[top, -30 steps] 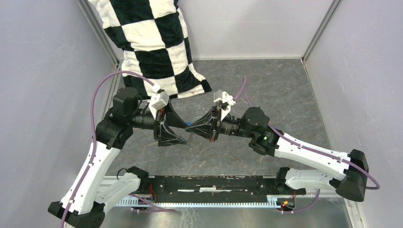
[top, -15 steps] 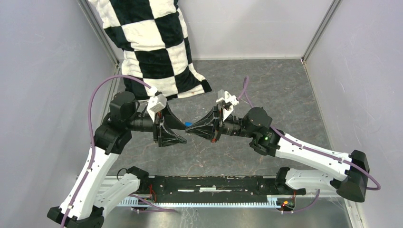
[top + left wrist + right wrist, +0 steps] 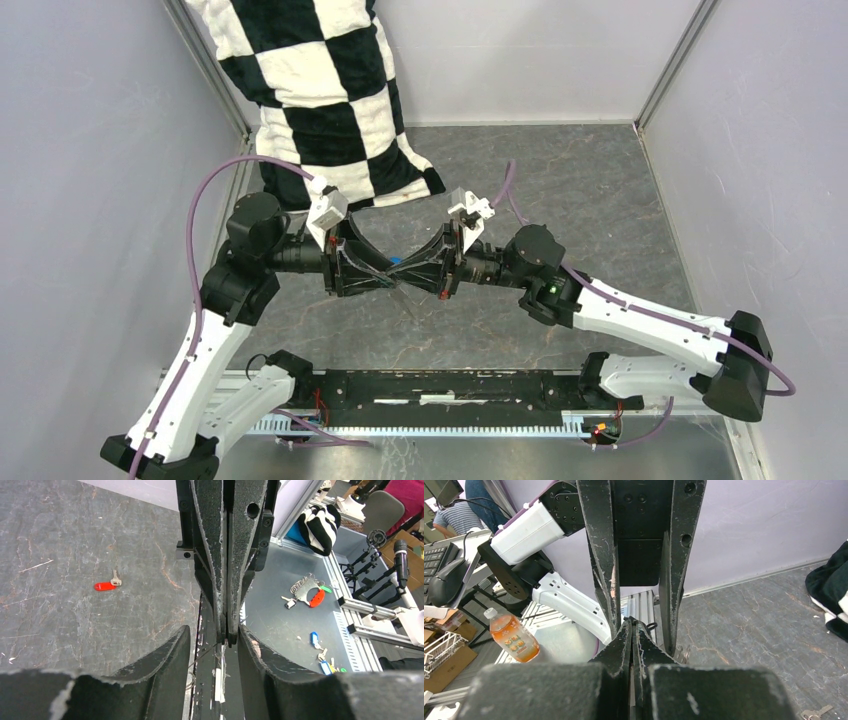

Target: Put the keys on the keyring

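Beside the right end effector, keyring barely shows.

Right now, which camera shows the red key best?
The left wrist view. There the red key lies in plain sight on the grey table, with its small metal end showing. I cannot find it in the top view, and the right wrist view shows no red key either.
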`<state>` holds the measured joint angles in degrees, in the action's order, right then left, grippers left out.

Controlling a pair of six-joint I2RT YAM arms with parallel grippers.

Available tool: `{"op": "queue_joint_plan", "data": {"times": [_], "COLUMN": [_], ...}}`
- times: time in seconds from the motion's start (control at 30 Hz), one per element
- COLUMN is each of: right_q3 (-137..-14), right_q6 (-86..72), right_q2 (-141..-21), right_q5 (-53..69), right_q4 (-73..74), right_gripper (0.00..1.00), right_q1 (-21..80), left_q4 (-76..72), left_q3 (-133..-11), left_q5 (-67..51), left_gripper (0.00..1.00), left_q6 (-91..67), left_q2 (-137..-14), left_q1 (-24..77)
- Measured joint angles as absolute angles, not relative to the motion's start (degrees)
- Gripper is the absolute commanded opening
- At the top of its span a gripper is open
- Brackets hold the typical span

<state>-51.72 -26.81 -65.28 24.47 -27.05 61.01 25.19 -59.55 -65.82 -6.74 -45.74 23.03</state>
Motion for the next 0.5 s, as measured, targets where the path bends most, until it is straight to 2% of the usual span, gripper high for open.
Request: {"op": "queue_joint_plan", "data": {"times": [0.13,0.27,0.33,0.4,0.5], "right_q3": [-51.72,-51.72,-51.72,-51.72,-51.72], "right_q6": [-27.46,-27.81,-27.79,-27.79,-27.83], "right_q2": [-65.87,-65.95,-65.95,-65.95,-65.95], "right_q5": [24.38,24.32,24.32,24.27,24.27], "right_q4": [-27.57,-27.83,-28.08,-28.08,-28.27], "right_gripper": [0.00,0.00,0.00,0.00,0.00], "right_q1": [61.01,61.04,61.04,61.04,61.04], "left_q4": [24.67,24.91,25.34,25.69,26.06], "left_q3": [-58.50,-57.41,-57.34,-57.34,-57.34], "left_q5": [-65.95,-65.89,-65.80,-65.45,-64.45], "left_gripper": [0.41,0.54,0.56,0.53,0.43], "left_q6": [-6.79,-6.79,-6.70,-6.68,-6.68], "left_q2": [-45.21,-44.77,-44.77,-44.56,-44.01], "left_q1": [23.03,23.24,23.24,23.24,23.24]}}
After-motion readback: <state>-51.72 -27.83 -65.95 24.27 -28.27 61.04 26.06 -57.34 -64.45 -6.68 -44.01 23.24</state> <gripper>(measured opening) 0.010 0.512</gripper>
